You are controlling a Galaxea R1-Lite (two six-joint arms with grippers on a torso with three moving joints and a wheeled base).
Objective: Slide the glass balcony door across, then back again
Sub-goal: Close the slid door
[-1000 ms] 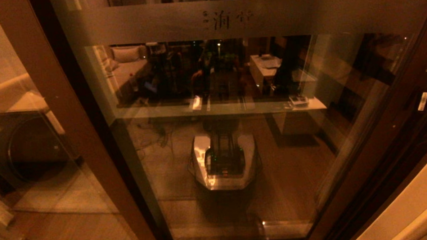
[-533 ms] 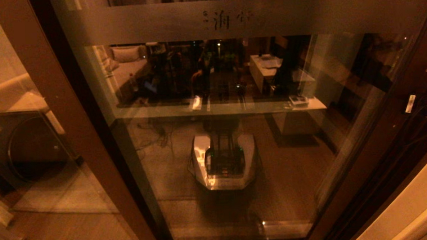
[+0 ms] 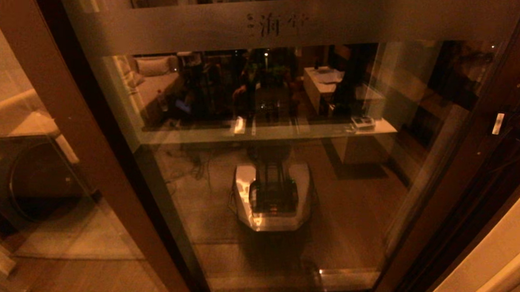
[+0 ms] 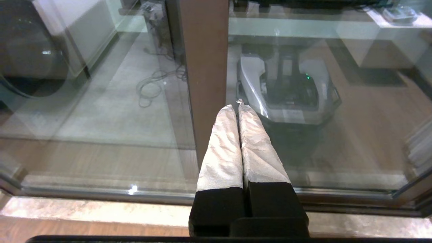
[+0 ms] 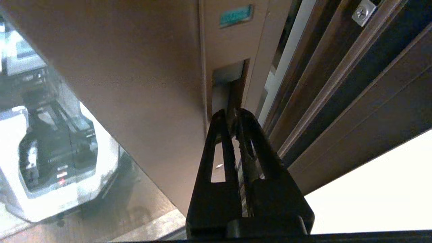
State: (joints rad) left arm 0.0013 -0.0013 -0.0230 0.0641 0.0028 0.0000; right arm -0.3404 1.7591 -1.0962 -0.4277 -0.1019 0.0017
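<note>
**Right gripper lines up on the door's edge recess**

The glass balcony door (image 3: 278, 162) fills the space in front of the robot, a tall clear panel in a dark brown frame, standing upright with its long axis running floor to ceiling. Its frosted band (image 3: 368, 20) crosses level near the top, and the etched characters (image 3: 276, 23) face the robot the right way up. To the robot's left is a second brown-framed pane (image 3: 33, 182) with no characters (the two frames overlap at the brown upright between them).

The right gripper (image 5: 233, 114) is the one at work. It sits at the door's right-hand stile (image 5: 141, 84), fingers drawn together and holding nothing, tips pointing into the recessed pull slot (image 5: 229, 84) cut into the frame's edge. Whether the tips already touch the slot I cannot tell. In the head view only a sliver of the arm shows at the far right.

The left gripper (image 4: 239, 108) is parked low with its wrapped fingers (image 4: 222, 145) pressed shut and empty, aimed toward the brown upright (image 4: 204, 67) but apart from it.

My reading: this is the approach before the first slide, and the door looks not yet shifted. The next move calls for seating the fingertips in the recess, then a steady sideways push along the track toward the robot's left, kept level so the tips don't slip out.
</note>
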